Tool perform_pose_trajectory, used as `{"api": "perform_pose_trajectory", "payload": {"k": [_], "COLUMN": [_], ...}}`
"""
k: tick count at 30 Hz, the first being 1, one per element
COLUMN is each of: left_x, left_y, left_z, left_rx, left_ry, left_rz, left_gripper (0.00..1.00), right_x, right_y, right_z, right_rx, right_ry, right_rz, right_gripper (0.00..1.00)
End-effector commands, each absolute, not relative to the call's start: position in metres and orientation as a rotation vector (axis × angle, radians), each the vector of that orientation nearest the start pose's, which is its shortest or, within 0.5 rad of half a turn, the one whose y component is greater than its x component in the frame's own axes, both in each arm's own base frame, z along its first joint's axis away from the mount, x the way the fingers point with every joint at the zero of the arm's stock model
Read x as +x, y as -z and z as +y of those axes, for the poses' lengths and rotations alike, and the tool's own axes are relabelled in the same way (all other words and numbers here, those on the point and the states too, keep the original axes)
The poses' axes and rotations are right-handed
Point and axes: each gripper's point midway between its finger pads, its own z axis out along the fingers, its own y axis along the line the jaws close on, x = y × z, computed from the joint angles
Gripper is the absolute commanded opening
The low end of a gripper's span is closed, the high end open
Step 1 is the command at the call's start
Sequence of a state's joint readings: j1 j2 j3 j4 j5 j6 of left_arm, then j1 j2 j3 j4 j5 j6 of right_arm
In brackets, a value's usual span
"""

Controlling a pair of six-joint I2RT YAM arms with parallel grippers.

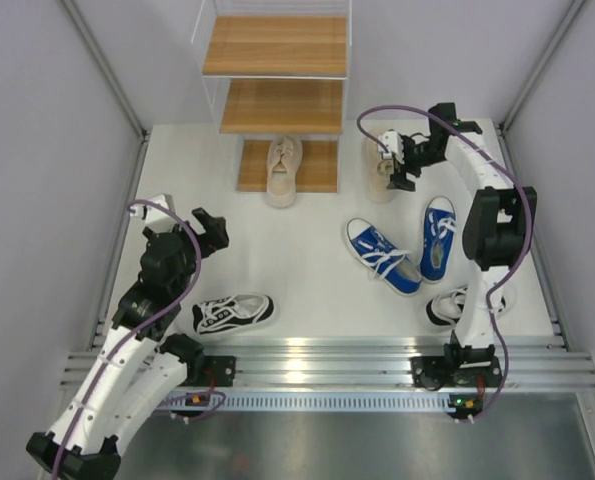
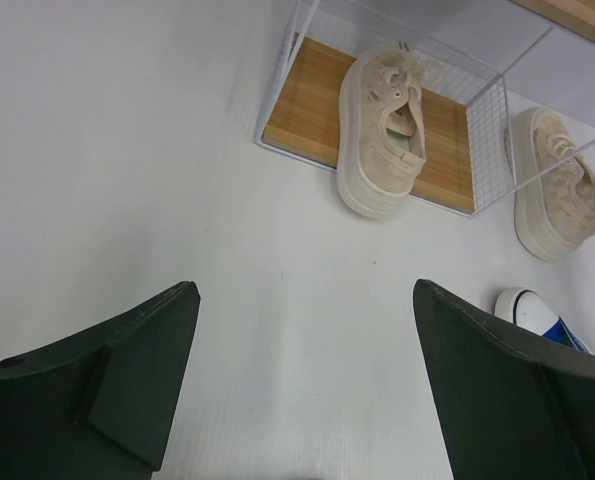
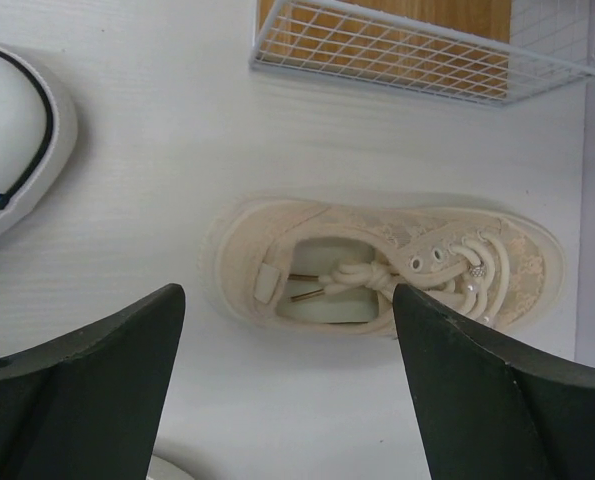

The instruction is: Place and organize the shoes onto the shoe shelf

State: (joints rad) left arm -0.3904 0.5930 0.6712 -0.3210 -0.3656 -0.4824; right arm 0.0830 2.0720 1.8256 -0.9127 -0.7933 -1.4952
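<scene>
One beige shoe lies on the lowest board of the shoe shelf, its heel over the front edge; it also shows in the left wrist view. The second beige shoe lies on the table right of the shelf. My right gripper is open just beside and above it, holding nothing; the right wrist view shows that shoe ahead of the gripper. Two blue shoes lie mid-right. One black-and-white shoe lies front left. My left gripper is open and empty over bare table.
A second black-and-white shoe lies at the front right, partly hidden behind the right arm. The shelf's middle board and top board hold nothing. Grey walls close in both sides. A metal rail runs along the near edge.
</scene>
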Motion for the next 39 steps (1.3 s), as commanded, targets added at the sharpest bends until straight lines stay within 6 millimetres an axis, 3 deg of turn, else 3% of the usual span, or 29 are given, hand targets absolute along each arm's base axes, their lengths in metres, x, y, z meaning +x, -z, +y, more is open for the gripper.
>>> {"api": "perform_pose_trajectory", "payload": {"k": [1, 5, 13, 16, 21, 24, 25, 27, 28, 30, 31, 32, 34, 35, 38, 39], "left_x": [0.256, 0.253, 0.256, 0.259, 0.263, 0.262, 0.261, 0.260, 0.260, 0.258, 0.258, 0.258, 0.259, 0.260, 0.261, 0.262], "left_y": [-0.221, -0.224, -0.219, -0.216, -0.215, -0.212, -0.212, -0.210, -0.210, -0.211, -0.211, -0.211, -0.212, -0.213, -0.214, -0.215], "left_z": [-0.047, -0.046, -0.047, -0.050, -0.056, -0.057, -0.057, -0.057, -0.057, -0.057, -0.057, -0.058, -0.058, -0.059, -0.062, -0.062], "left_rx": [-0.417, -0.435, -0.457, -0.461, -0.454, -0.462, -0.469, -0.480, -0.483, -0.482, -0.482, -0.478, -0.469, -0.457, -0.436, -0.431], "left_ry": [0.233, 0.244, 0.243, 0.246, 0.266, 0.276, 0.283, 0.292, 0.296, 0.306, 0.305, 0.310, 0.311, 0.314, 0.318, 0.315], "left_rz": [1.828, 1.819, 1.835, 1.851, 1.871, 1.873, 1.872, 1.868, 1.865, 1.856, 1.855, 1.852, 1.846, 1.843, 1.845, 1.845], "left_gripper": [0.93, 0.93, 0.93, 0.93, 0.93, 0.93, 0.93, 0.93, 0.93, 0.93, 0.93, 0.93, 0.93, 0.93, 0.93, 0.93], "right_x": [0.499, 0.502, 0.483, 0.478, 0.477, 0.476, 0.477, 0.468, 0.464, 0.447, 0.438, 0.420, 0.399, 0.378, 0.344, 0.321], "right_y": [-0.138, -0.124, -0.091, -0.078, -0.074, -0.086, -0.101, -0.106, -0.127, -0.135, -0.156, -0.156, -0.181, -0.186, -0.211, -0.220], "right_z": [0.144, 0.148, 0.141, 0.142, 0.143, 0.142, 0.142, 0.140, 0.138, 0.135, 0.135, 0.134, 0.135, 0.137, 0.140, 0.141], "right_rx": [-1.789, -1.786, -1.833, -1.856, -1.833, -1.803, -1.783, -1.763, -1.745, -1.752, -1.752, -1.770, -1.814, -1.846, -1.877, -1.891], "right_ry": [-0.358, -0.361, -0.396, -0.405, -0.414, -0.401, -0.380, -0.382, -0.363, -0.386, -0.373, -0.422, -0.411, -0.472, -0.514, -0.560], "right_rz": [1.438, 1.489, 1.558, 1.585, 1.614, 1.606, 1.579, 1.569, 1.530, 1.520, 1.475, 1.489, 1.392, 1.370, 1.310, 1.297], "right_gripper": [0.85, 0.81, 0.71, 0.63, 0.37, 0.14, 0.01, 0.00, 0.00, 0.00, 0.00, 0.00, 0.00, 0.00, 0.00, 0.00]}}
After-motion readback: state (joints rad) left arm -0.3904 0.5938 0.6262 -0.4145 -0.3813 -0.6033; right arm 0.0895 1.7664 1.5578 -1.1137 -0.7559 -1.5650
